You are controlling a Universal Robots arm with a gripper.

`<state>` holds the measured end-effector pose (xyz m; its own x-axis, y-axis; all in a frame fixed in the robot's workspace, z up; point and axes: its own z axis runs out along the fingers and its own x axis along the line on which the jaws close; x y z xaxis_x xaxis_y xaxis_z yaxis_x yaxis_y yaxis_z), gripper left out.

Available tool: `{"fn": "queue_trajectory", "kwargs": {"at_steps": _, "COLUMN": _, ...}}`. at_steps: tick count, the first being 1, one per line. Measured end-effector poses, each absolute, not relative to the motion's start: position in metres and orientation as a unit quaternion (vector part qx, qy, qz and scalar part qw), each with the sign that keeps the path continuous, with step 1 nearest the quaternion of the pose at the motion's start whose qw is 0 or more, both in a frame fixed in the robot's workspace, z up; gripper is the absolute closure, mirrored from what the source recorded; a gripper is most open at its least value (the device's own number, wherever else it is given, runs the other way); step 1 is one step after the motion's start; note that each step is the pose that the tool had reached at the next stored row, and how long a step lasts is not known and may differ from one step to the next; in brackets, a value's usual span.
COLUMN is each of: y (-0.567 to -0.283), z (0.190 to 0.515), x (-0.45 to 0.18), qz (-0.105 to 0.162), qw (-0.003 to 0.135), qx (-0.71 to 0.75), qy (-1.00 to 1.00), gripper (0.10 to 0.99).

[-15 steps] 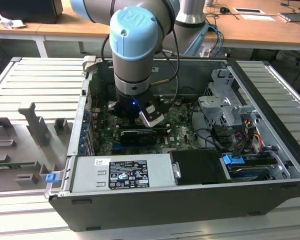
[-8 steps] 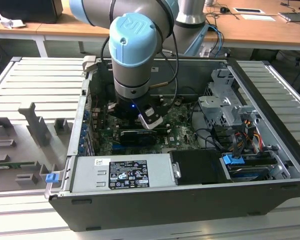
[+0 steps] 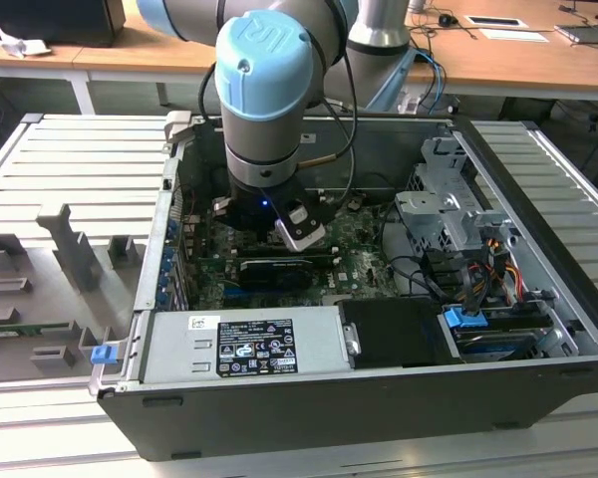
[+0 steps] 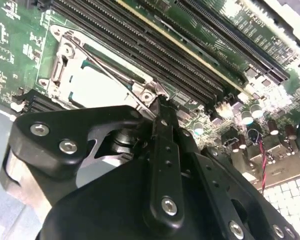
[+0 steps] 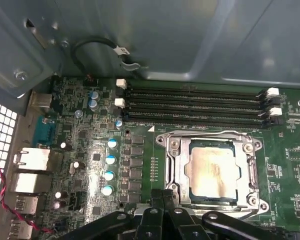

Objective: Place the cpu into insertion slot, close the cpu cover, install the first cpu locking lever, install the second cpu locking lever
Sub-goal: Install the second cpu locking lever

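Observation:
The cpu [image 5: 212, 172], a silvery-grey square with a stained top, lies in its socket on the green motherboard; it also shows as cpu [image 4: 97, 82]. The cpu cover [image 5: 176, 165] lies flat around it as a metal frame, seen again as cpu cover [image 4: 60, 70]. A thin wire locking lever [image 4: 110, 70] runs along one side of the socket. My black gripper [image 4: 160, 107] is shut, its tip at the socket corner where the lever ends; it also shows as gripper [image 5: 158, 197] at the socket's edge. In the exterior view the arm [image 3: 264, 110] reaches down into the open computer case.
Long black memory slots [image 5: 195, 102] run beside the socket. Rows of capacitors [image 5: 110, 167] and rear ports [image 5: 32, 160] stand to one side. The case holds a power supply [image 3: 244, 344], drive cage [image 3: 448, 214] and cables [image 3: 478, 279]. Grey fixtures [image 3: 75, 249] stand on the table at the exterior view's left.

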<state>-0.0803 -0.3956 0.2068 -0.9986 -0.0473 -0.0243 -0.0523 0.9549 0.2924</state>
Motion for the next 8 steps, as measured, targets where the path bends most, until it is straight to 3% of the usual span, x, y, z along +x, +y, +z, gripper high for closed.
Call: {"fn": "queue_trajectory", "kwargs": {"at_steps": 8, "y": -0.395, "z": 0.246, "x": -0.08, "qz": 0.148, "qw": 0.008, "qx": -0.025, "qy": 0.989, "gripper": 0.98}}
